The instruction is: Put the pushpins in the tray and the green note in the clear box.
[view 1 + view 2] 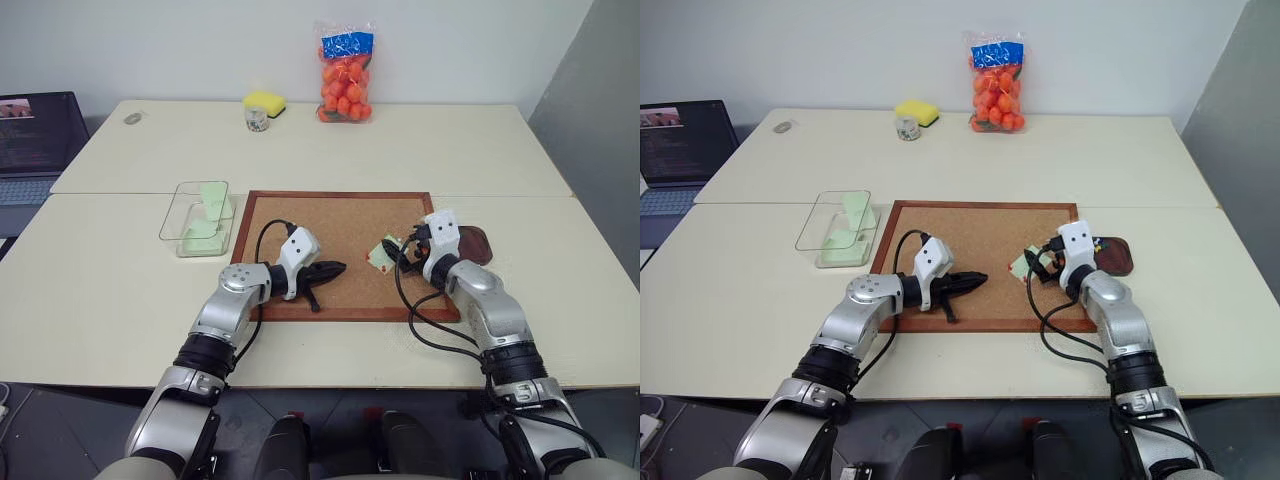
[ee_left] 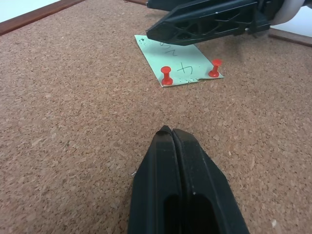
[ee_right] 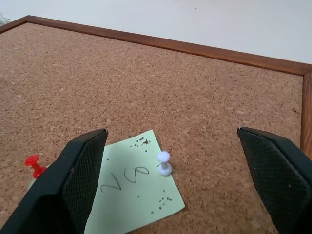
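The step in hand looks like pulling the pins: the note [image 3: 135, 187] is pinned at the board's [image 1: 340, 225] right side by 2 red pins [image 2: 166, 76] and 1 white pin [image 3: 164, 163]. The right gripper [image 3: 173, 170] is spread wide around the white pin; next it needs to close on the head. The left gripper [image 2: 171, 134], shut and empty, points right across the board. The tray [image 1: 478, 243] sits just right; the box [image 1: 196, 215], far left, holds green notes.

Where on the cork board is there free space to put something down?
The cork board is bare from its left frame to the shut left gripper. Its right part is crowded: the pinned green note, pushpins, the open right gripper.
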